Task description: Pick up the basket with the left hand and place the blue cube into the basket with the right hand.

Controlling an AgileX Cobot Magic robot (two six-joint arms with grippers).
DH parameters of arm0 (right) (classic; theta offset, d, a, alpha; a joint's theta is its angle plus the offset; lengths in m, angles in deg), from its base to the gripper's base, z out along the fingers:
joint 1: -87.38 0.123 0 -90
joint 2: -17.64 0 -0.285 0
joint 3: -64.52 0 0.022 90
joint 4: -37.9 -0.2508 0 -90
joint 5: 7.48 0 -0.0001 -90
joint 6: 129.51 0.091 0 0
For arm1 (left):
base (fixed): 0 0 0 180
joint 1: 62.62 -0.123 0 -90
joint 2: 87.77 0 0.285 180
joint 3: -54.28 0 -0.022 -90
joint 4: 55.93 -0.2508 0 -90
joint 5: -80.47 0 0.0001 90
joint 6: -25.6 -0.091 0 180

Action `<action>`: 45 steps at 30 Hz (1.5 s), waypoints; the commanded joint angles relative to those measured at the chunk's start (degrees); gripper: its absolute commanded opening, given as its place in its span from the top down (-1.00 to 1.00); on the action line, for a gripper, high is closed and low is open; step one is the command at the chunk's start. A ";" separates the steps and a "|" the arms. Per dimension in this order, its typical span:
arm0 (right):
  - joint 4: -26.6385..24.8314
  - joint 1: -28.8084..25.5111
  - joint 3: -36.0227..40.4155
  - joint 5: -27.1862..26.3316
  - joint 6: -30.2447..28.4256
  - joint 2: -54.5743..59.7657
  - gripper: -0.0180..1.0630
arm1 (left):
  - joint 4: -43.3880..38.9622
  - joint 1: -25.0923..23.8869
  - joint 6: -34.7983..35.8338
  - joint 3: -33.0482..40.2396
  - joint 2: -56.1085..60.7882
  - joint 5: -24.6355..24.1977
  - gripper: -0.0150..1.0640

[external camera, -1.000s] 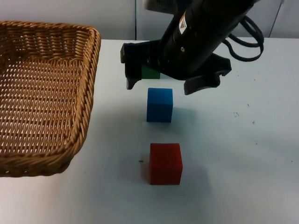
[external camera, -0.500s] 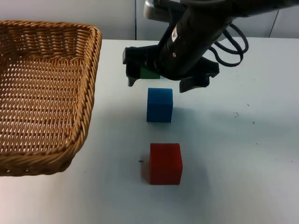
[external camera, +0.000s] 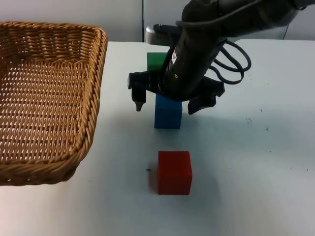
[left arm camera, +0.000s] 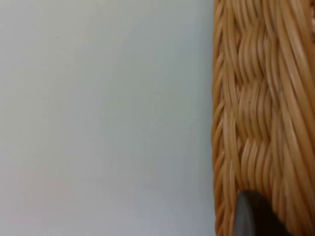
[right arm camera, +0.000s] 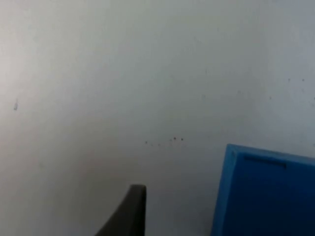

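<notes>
Well, your right gripper (external camera: 170, 104) hung spread wide over far part of blue cube (external camera: 168, 114), one finger on each side, clasping nothing; cube sat on white table (external camera: 256, 167), mid-table, red cube (external camera: 174, 172) nearer camera, green cube (external camera: 156, 60) behind arm; basket (external camera: 47, 98) stood well apart at table's left; your left gripper's fingertip (left arm camera: 253, 216) lay against wicker wall (left arm camera: 261, 98); grip state you could not tell.

Woven wicker basket (external camera: 49, 98); smooth matt blue cube (external camera: 168, 114)
</notes>
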 commanded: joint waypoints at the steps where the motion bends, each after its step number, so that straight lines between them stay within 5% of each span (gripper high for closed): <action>1: 0.19 -0.54 -0.45 0.14 -0.33 1.04 -0.81 | 2.13 -0.23 0.15 -0.03 0.64 -1.32 0.98; 7: 0.97 -0.54 -0.45 -0.57 -0.33 1.06 -0.72 | 2.25 -0.23 0.15 -0.03 0.64 -1.32 0.98; 11: 1.63 -0.54 -0.45 -0.87 1.43 1.06 -0.44 | 2.24 -0.23 0.15 -0.03 0.64 -1.43 0.98; 16: 1.63 -0.54 -0.45 -0.37 2.28 1.06 0.35 | 2.24 -0.23 0.15 -0.03 0.64 -1.53 0.98; 17: 1.63 -0.54 -0.45 -0.37 2.28 1.06 0.35 | 2.24 -0.23 0.15 -0.03 0.64 -1.53 0.98; 20: 1.63 -0.54 -0.45 -0.29 2.28 0.81 0.97 | 2.24 -0.23 0.03 -0.03 0.64 -1.53 0.98; 28: 1.90 -0.54 -0.45 2.17 0.39 -3.28 0.97 | 2.24 -0.23 0.03 -0.03 0.64 -1.53 0.98; 45: 1.78 3.46 -0.73 2.35 -18.87 -28.03 0.97 | 2.01 -0.23 0.03 -0.03 0.64 -1.53 0.98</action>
